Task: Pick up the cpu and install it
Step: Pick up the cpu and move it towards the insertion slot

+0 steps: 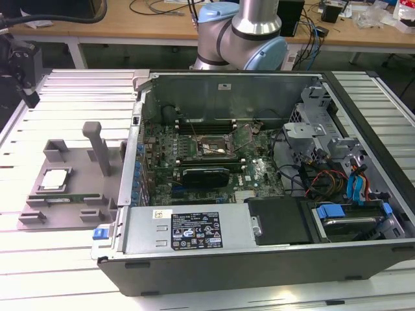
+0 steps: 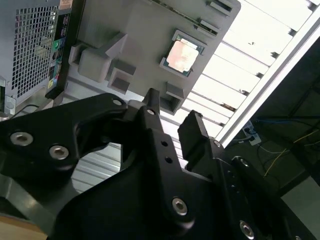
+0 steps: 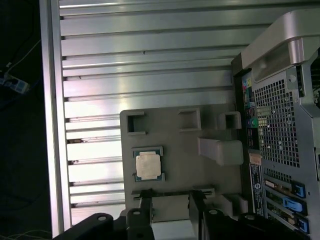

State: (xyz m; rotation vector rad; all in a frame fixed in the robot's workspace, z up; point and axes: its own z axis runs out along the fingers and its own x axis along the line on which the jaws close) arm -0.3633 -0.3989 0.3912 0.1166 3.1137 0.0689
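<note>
The cpu [image 1: 53, 178] is a small square chip with a shiny metal top. It lies flat in a recess of the grey fixture tray [image 1: 78, 162], on the exterior view's left, outside the computer case. Both wrist views show the cpu [image 3: 148, 165] [image 2: 182, 54] ahead of my black gripper [image 3: 170, 204] [image 2: 172, 114]. The fingers [image 3: 145, 206] are open with nothing between them and stand clear of the chip. In the exterior view the gripper [image 1: 29, 96] hangs above the table's far left, behind the tray. The motherboard socket [image 1: 211, 148] sits inside the case.
The open computer case [image 1: 259, 194] fills the middle and the exterior view's right, and its rear panel [image 3: 280, 125] borders the tray. A long green memory stick [image 1: 65, 197] lies on the tray near the cpu. A grey upright post [image 1: 97, 146] rises from the tray. The table is slatted aluminium [image 3: 140, 55].
</note>
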